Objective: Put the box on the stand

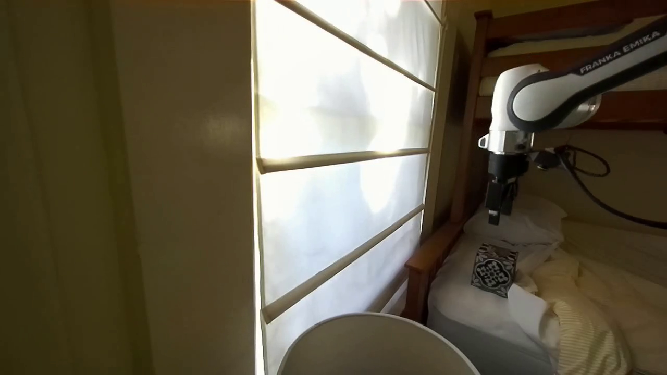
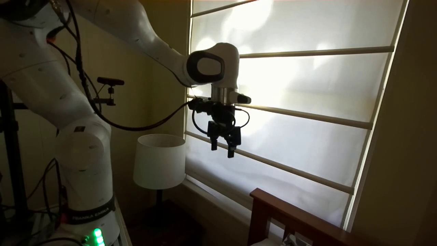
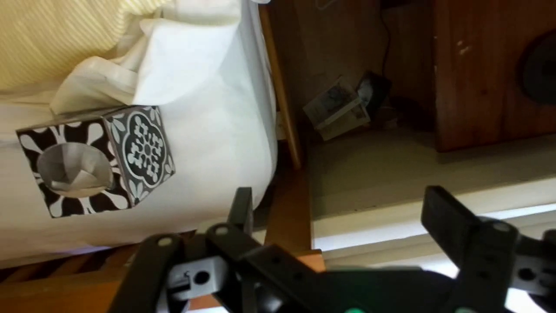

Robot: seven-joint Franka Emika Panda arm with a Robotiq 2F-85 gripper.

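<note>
Currently outstanding: one black-and-white patterned, cube-shaped box (image 1: 494, 272), on the white-sheeted bed (image 3: 213, 143). My black fingers (image 3: 242, 208): spread wide, holding nothing. By my judgement, grasp, carry and placement all remain.

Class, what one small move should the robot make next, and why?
Probably a sideways shift over the bed, without lowering yet, to bring the open jaws above the patterned box. In the wrist view it sits on the bed, left of the jaws, which hold nothing.
</note>
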